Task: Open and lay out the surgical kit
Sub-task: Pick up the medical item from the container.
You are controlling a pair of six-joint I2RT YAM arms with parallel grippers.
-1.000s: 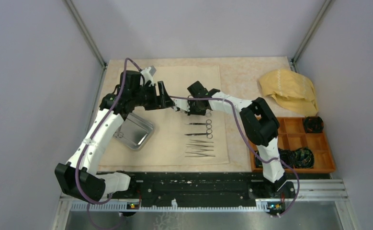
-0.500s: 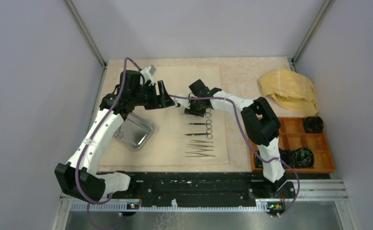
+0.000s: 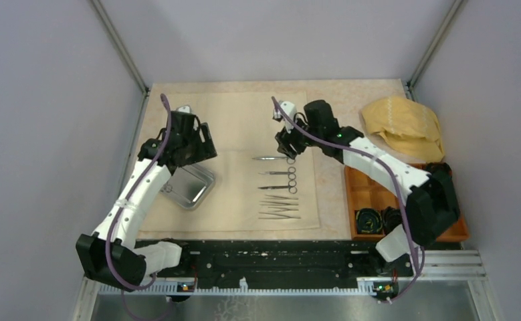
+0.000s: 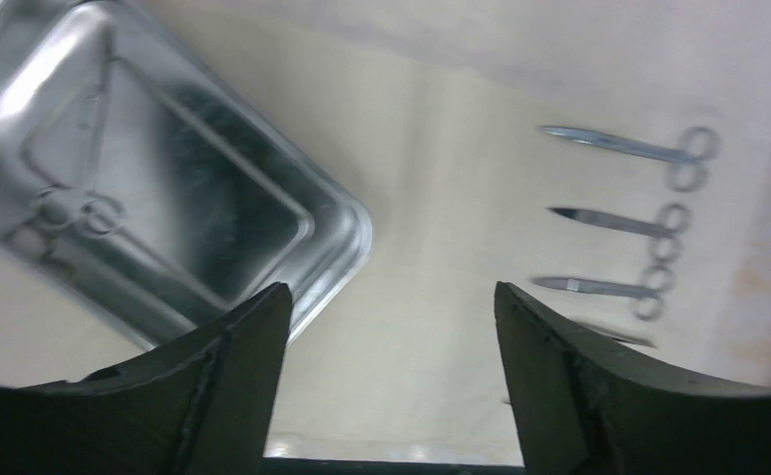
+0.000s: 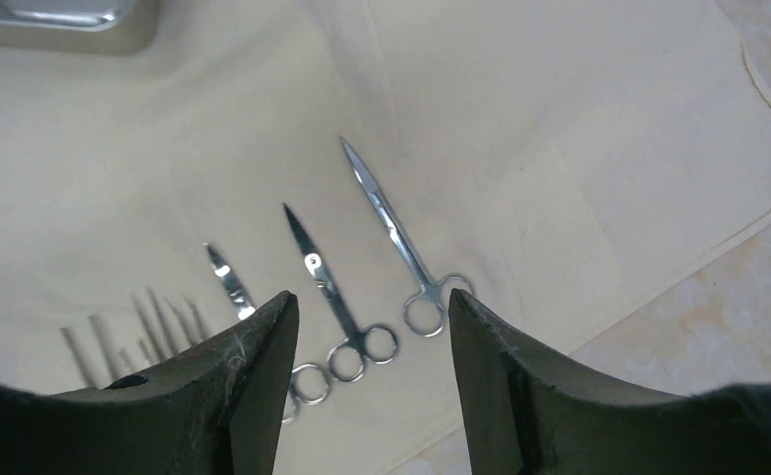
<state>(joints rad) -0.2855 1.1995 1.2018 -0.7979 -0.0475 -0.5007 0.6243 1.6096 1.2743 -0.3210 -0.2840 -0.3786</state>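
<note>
**A:** Which step is this?

**B:** The laying out, I'd say. The cloth sheet (image 3: 244,120) is spread flat on the worktop (image 3: 351,100). Three pairs of scissors lie on it in a row, and the tweezers (image 3: 279,214) lie on the side towards the arm bases.

**A:** So what's left to do?

**B:** One more pair of scissors (image 4: 69,210) lies inside the tray (image 4: 351,237) (you know it by the ring handles, the shine hides the rest). The tray sits at the sheet's left edge.

**A:** And the hands?

**B:** Both are released and empty. The right hand (image 5: 371,302) hovers above the far scissors (image 5: 393,230), clear of them, with nothing between its fingers. The left hand (image 4: 389,297) hangs over the sheet just beside the tray's far side. In its wrist view the tray is off to the left and the pair inside it lies well left of the gap between the fingers.

**A:** What does the next move need?

**B:** As I judge it, the left hand must shift across over that pair and come down inside the tray. Then it has to pinch slim steel lying flat on the bottom. That means a low, careful grip with the tray wall close by, before carrying the pair to the row.
</note>
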